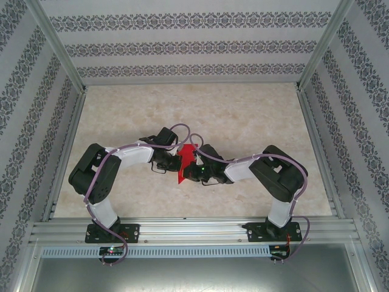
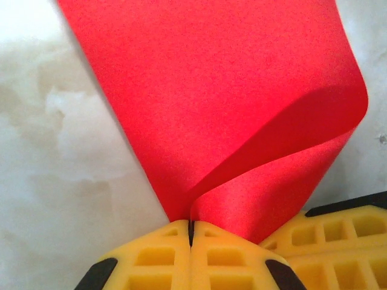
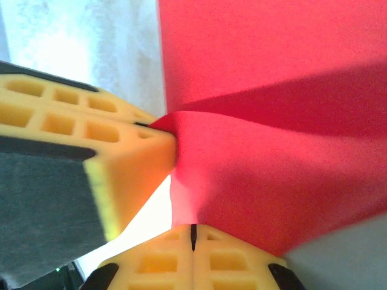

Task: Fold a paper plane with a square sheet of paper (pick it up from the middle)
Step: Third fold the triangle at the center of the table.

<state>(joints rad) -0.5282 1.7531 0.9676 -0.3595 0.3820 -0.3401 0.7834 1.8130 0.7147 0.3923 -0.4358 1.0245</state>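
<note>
Holding the paper (image 1: 185,159) from both sides, above the middle of the table (image 1: 243,109). Pinched from the left by the left gripper (image 1: 172,159) and from the right by the right gripper (image 1: 194,174), the latter slightly nearer the bases. Seen from above as a narrow red shape, pointed at its near end and partly hidden behind the two arms.

Left wrist view:
- Clamped on the paper (image 2: 205,103) with the left gripper (image 2: 190,232). Yellow fingers (image 2: 151,260) pressed together with no gap, red edge caught at the seam.
- Rising from the pinch as a broad sheet, then curling over at the right into a rounded loop.
- Returning downward to the right gripper's fingers (image 2: 338,235), just beside the left gripper at lower right.
- Backed by pale marbled table (image 2: 54,151).

Right wrist view:
- Closed likewise with the right gripper (image 3: 193,237), meeting along a thin dark line, with the paper (image 3: 272,66) reaching down to just above that line.
- Buckled into a soft fold between the two pinch points, lit above and shadowed below.
- Touched at the fold by the left gripper's fingers (image 3: 72,121), entering from the left.

Impossible to tell whether any flat crease is set.
</note>
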